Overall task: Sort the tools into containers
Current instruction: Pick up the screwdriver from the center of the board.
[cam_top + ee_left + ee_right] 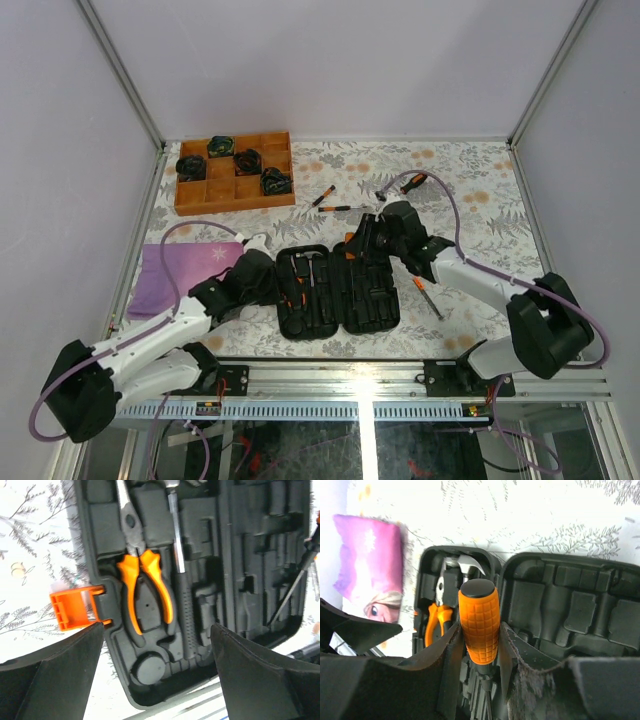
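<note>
The black tool case (337,288) lies open in front of the arms. Orange-handled pliers (145,587) and a steel hammer (177,545) rest in its left half. My left gripper (157,630) hangs open over the case's near left corner, beside the orange latch (70,607), holding nothing. My right gripper (480,630) is shut on an orange-handled screwdriver (479,615), handle up, above the case's middle (378,240). Loose screwdrivers lie on the table behind the case (325,196), (413,183) and to its right (428,297).
A brown wooden compartment tray (235,205) with dark rolls stands at the back left. A purple cloth (180,275) lies left of the case, under my left arm. The metal rail (340,380) runs along the near edge. White walls close in both sides.
</note>
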Controlling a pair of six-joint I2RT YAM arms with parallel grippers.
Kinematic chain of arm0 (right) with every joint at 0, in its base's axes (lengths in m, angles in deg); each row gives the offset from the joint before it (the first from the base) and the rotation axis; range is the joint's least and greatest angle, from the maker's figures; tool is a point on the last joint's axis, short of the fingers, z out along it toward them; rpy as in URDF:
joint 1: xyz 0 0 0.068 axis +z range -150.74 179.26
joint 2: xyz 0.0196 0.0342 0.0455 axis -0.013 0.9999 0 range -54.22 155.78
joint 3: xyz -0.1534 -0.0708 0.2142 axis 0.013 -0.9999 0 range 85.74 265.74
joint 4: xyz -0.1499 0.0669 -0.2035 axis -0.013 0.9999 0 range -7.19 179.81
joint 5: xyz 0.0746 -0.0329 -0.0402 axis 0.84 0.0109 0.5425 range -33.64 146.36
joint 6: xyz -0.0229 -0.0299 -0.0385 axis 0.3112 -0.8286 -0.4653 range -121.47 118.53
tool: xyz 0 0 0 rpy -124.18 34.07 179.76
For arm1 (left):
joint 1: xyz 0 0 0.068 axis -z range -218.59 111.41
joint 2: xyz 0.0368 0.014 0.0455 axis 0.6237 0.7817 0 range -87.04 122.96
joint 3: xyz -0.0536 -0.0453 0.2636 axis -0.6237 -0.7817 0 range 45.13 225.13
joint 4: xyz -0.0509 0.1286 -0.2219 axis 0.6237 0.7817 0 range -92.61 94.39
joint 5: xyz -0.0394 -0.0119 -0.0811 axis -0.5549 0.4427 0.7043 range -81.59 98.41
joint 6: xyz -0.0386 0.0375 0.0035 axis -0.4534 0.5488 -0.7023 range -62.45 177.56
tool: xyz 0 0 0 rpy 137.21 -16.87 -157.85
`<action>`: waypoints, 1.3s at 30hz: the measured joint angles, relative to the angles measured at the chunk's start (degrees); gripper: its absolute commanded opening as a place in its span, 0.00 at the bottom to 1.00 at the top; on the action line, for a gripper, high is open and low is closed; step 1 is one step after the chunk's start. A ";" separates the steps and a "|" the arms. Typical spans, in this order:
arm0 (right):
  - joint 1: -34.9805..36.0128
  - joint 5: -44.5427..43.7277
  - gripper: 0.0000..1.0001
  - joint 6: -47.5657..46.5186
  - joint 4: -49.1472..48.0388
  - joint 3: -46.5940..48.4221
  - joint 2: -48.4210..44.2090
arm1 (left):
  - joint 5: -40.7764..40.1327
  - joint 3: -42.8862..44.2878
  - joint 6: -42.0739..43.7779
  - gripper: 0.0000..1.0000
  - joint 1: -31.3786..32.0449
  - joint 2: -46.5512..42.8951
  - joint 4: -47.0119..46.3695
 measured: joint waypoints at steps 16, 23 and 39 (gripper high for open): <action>0.04 2.75 0.18 13.03 -4.52 -7.69 -16.98 | -0.22 8.92 7.96 0.86 15.10 0.79 -13.20; 0.09 5.64 0.18 19.39 -7.67 -10.56 -19.96 | 0.07 9.27 8.46 0.60 18.38 7.37 -17.07; 0.09 5.40 0.46 24.87 -10.64 -12.85 -23.93 | 0.74 9.60 8.70 0.00 19.78 6.95 -17.40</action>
